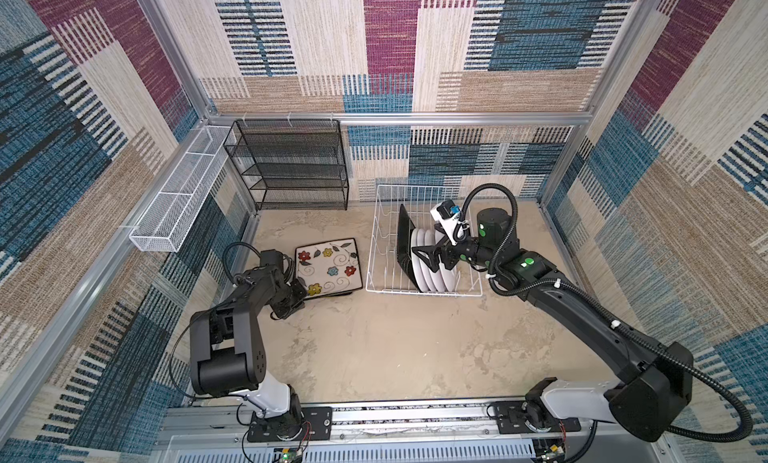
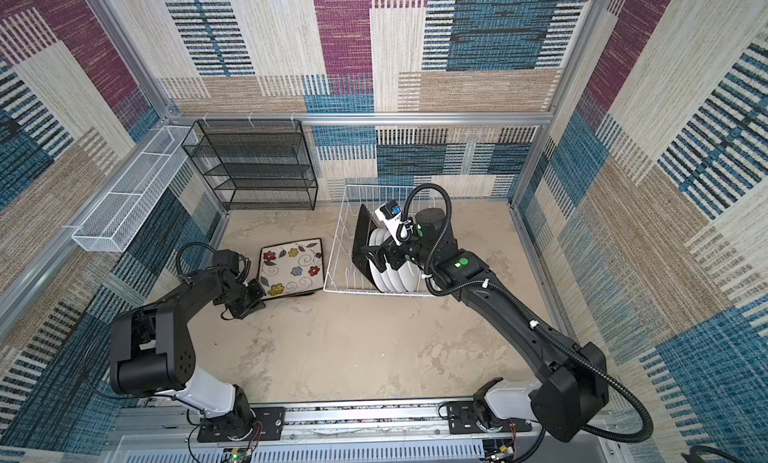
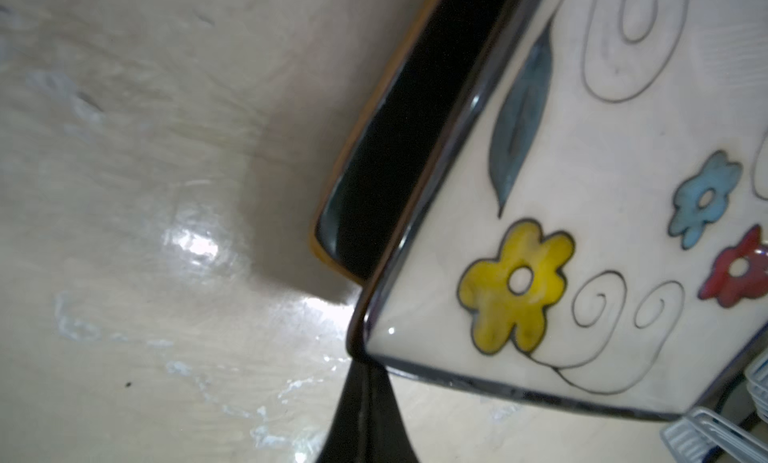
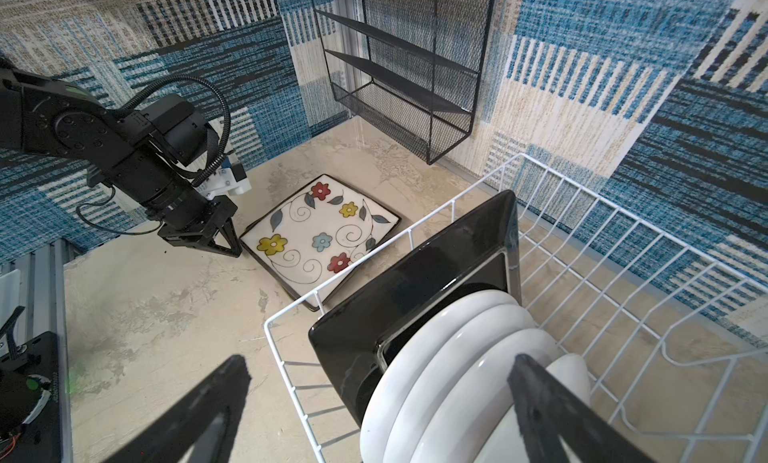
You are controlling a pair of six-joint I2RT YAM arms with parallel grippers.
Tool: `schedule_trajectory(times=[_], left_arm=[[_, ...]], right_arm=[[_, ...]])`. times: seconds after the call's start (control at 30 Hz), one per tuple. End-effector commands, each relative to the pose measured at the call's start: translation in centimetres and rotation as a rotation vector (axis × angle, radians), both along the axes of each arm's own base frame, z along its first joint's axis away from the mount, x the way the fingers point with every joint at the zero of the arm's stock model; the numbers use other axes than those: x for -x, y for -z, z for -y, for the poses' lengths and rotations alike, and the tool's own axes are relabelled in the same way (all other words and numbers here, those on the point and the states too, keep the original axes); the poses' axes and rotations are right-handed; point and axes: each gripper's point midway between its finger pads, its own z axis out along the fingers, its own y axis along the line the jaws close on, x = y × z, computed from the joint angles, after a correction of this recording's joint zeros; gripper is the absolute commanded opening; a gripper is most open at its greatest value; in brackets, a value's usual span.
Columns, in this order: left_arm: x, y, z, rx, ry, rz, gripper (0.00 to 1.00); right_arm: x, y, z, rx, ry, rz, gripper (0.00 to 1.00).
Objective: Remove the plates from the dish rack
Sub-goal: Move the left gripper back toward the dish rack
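Left gripper (image 4: 235, 249) closed beside a flowered plate (image 1: 328, 267), right gripper (image 1: 423, 258) spread over the dish rack (image 1: 386, 265)
My left jaws hold nothing, tip at a corner of that plate, which lies face up on the table (image 1: 374, 348); in the rack stand a black-backed square plate (image 1: 403, 240), then round white plates (image 1: 436, 280), right jaws wide apart above them
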Motion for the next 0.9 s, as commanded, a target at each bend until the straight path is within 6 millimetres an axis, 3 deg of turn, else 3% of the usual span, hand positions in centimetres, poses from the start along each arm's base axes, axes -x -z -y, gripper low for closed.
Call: schedule_trajectory(times=[0.0,0.37,0.6,0.73,0.87], left_arm=[[-0.5,0.0,-0.8,-0.051,0.022,0.003,0.00],[-1.3,0.0,-1.6,-0.086,0.020,-0.009,0.00],[-1.0,-1.1,-2.6,-0.148,0.010,-0.007,0.00],[-1.3,-2.7,-2.1,-0.122,0.008,0.050,0.00],[-2.1,-6.3,-0.8,-0.068,0.031,0.173,0.00]], right_arm=[[0.0,-0.5,0.1,-0.007,0.009,0.005,1.00],[0.1,-0.7,0.2,-0.008,0.013,0.007,1.00],[0.2,-0.6,0.4,-0.010,0.019,0.006,1.00],[0.2,-0.8,0.5,-0.014,0.029,0.016,1.00],[0.1,-0.9,0.9,-0.016,0.048,0.021,1.00]])
